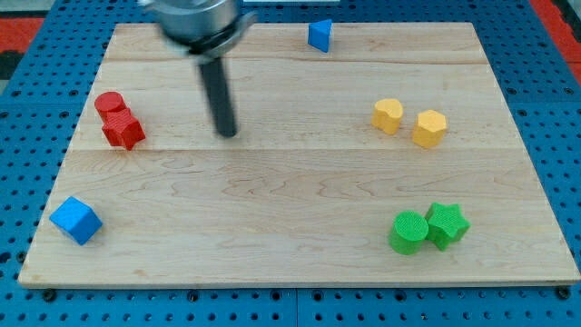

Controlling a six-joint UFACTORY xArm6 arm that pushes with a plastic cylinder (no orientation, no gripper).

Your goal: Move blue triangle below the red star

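The blue triangle (319,35) sits near the board's top edge, right of centre. The red star (123,130) lies at the view's left, touching a red cylinder (109,104) just above it. My tip (227,133) rests on the board between them, well to the right of the red star and far down-left of the blue triangle, touching no block.
A blue cube (75,220) lies at the bottom left. A yellow heart (388,115) and a yellow hexagon (430,128) sit at the right. A green cylinder (408,232) and a green star (447,224) touch at the bottom right. The wooden board (290,263) ends at a blue pegboard.
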